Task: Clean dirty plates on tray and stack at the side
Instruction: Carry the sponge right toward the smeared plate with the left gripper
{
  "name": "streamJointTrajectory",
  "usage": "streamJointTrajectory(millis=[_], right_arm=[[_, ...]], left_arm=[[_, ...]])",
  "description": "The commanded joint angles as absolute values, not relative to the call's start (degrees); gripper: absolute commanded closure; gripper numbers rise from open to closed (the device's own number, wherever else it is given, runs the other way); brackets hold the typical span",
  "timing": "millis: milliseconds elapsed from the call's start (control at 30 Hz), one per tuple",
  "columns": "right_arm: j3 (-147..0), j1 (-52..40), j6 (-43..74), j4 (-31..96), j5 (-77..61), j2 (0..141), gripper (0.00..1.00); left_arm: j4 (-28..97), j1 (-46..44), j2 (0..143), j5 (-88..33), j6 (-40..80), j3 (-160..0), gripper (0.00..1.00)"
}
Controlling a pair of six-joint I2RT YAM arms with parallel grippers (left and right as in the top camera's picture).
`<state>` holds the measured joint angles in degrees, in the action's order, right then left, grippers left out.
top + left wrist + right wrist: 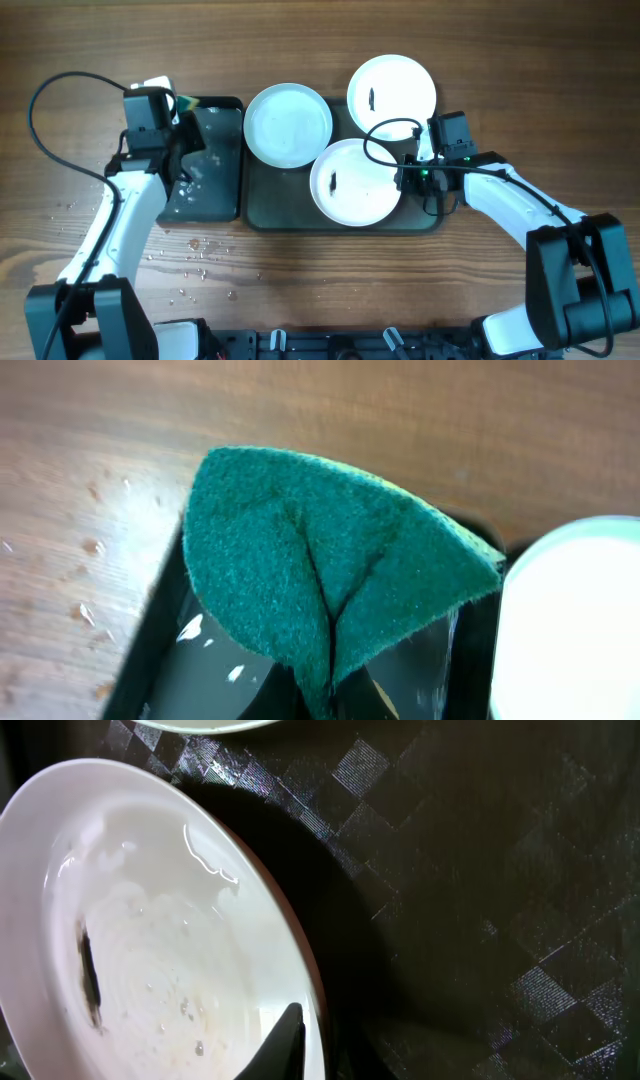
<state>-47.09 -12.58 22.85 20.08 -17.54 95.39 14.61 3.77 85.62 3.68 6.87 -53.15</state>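
Observation:
Three white plates lie on the dark tray (425, 215). The left plate (288, 124) shows no smear. The far right plate (391, 92) and the front plate (355, 181) each carry a small dark smear. My right gripper (408, 180) is shut on the front plate's (150, 920) right rim: one finger (285, 1040) lies on the inside and the other is under the rim, whose edge stands a little above the tray (480, 870). Over the far end of the black tray, my left gripper (183, 108) is shut on a folded green sponge (320, 560).
The smaller black tray (205, 170) holding water lies left of the plate tray. Water drops are scattered on the wood (195, 262) in front of it. A white plate's rim (570, 630) shows at the right of the left wrist view.

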Motion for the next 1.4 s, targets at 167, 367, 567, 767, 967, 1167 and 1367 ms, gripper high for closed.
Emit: streamJointTrajectory(millis=[167, 367, 567, 767, 967, 1167, 1367], right_arm=[[-48.3, -12.7, 22.1, 19.7, -17.2, 94.5, 0.89], [-48.3, -12.7, 22.1, 19.8, -17.2, 94.5, 0.89], [-48.3, -12.7, 22.1, 19.8, -17.2, 94.5, 0.89], [-48.3, -12.7, 22.1, 19.9, -17.2, 94.5, 0.89], [-48.3, -12.7, 22.1, 19.9, -17.2, 94.5, 0.89], [-48.3, -12.7, 22.1, 19.9, -17.2, 94.5, 0.89], [-48.3, -12.7, 22.1, 19.9, -17.2, 94.5, 0.89]], left_arm=[[21.4, -0.3, 85.5, 5.7, 6.2, -60.6, 0.96], [24.2, -4.4, 85.5, 13.2, 6.2, -60.6, 0.96], [25.8, -6.3, 85.5, 16.0, 6.3, -60.6, 0.96], [28.6, -6.3, 86.0, 14.7, 6.4, -60.6, 0.96], [27.9, -6.3, 88.3, 18.2, 6.4, -60.6, 0.96], [27.7, -6.3, 89.2, 14.7, 6.4, -60.6, 0.96], [26.6, -6.8, 88.8, 15.1, 6.2, -61.4, 0.96]])
